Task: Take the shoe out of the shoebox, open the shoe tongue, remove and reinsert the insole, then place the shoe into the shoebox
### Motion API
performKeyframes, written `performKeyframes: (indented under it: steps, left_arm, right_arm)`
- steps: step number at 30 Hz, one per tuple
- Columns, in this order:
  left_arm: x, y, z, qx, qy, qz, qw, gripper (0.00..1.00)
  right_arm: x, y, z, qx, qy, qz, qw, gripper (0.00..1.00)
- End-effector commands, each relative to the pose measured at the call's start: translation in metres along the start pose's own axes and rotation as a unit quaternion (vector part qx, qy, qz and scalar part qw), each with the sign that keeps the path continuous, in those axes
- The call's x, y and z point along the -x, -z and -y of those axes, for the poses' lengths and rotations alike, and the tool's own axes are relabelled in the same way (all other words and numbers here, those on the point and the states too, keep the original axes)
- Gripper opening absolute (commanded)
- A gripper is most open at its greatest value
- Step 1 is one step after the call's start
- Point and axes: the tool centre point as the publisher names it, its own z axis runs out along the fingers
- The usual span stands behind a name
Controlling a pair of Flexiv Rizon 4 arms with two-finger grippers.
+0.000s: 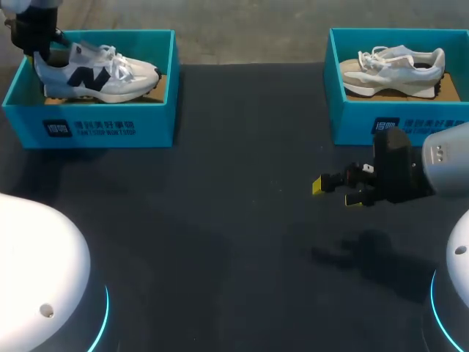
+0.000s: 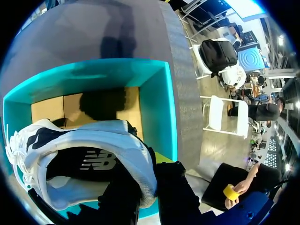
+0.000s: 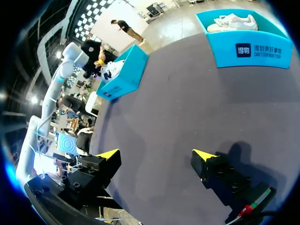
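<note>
I judged this to be the very last step, putting the shoe (image 1: 95, 73) back into its shoebox (image 1: 88, 121). The white shoe with the navy side panel sat in the teal box at the far left of the table (image 1: 220, 220), toe pointing toward the middle. My left claw (image 1: 44, 53) was at its heel. From the left wrist the heel collar ran down between the dark fingers, one seemingly inside the collar and one behind it, so I took the claw to be pinched on the heel (the yellow tips themselves were mostly hidden). The box's cardboard floor showed beyond the shoe, though I could not tell whether the sole was off it.

My right claw (image 1: 335, 192) hung above bare table with its fingers wide apart and nothing between them, just in front of a second box (image 1: 399, 128) holding a second shoe (image 1: 396, 70).

The next move called for lowering the shoe to rest in the box, then opening the left claw to let it go.
</note>
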Motion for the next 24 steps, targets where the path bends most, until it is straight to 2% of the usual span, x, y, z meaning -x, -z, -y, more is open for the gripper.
performKeyframes:
  steps: [1,24]
  left_arm:
    - [0.001,0.001,0.011,0.008,-0.001,0.000,1.000,0.00]
    - [0.007,-0.019,0.033,-0.007,-0.005,-0.002,1.000,0.00]
  right_arm:
    - [-0.002,-0.002,0.001,0.002,-0.001,0.003,1.000,1.00]
    - [-0.002,-0.002,0.001,0.002,-0.001,0.003,1.000,1.00]
